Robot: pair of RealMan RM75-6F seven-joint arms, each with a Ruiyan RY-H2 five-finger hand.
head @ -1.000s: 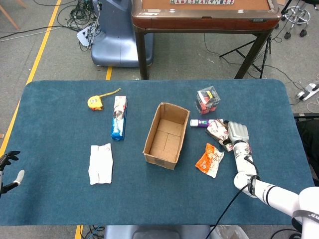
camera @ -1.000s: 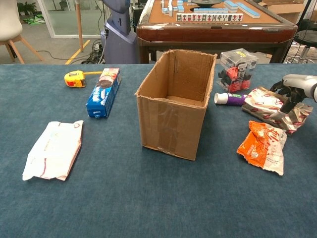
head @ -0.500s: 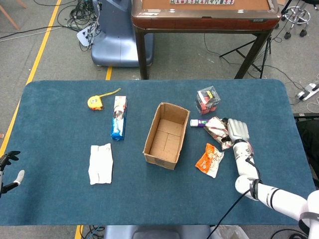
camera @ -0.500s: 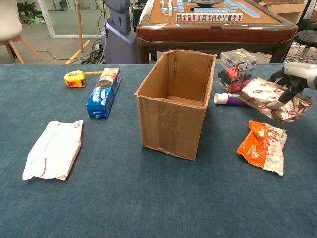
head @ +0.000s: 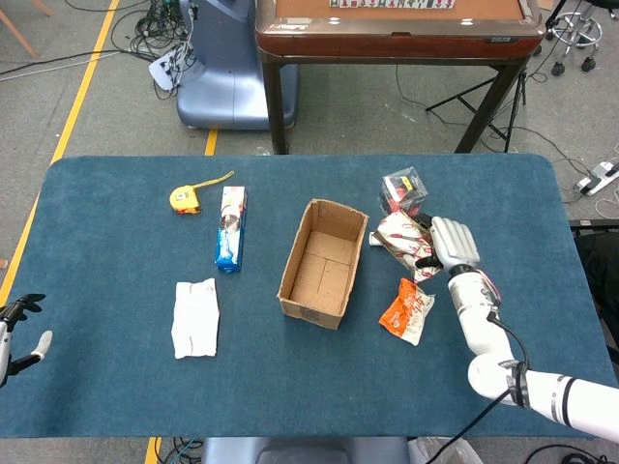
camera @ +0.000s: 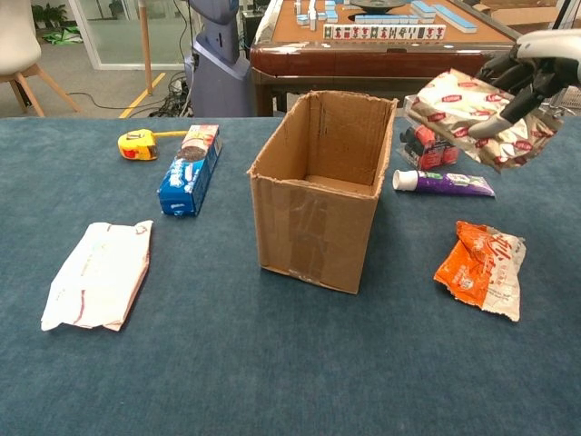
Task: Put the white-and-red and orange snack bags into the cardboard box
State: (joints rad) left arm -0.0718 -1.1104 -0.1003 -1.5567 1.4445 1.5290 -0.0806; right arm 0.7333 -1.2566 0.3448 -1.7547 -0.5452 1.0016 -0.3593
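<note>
- Nearest the robot, at the table's left edge, the left hand shows only partly, its fingers apart and holding nothing.
- A flat white packet lies on the blue table to the left of the box.
- The orange snack bag lies crumpled on the cloth, right of the cardboard box and apart from it.
- The box stands open-topped at mid-table.
- The right hand grips the white-and-red snack bag in the air; its fingers curl over the bag's right end, while the rest juts left toward the box, above a purple tube.
- A blue cookie pack and a yellow tape measure lie further back on the left.
- A clear container stands behind the tube.
</note>
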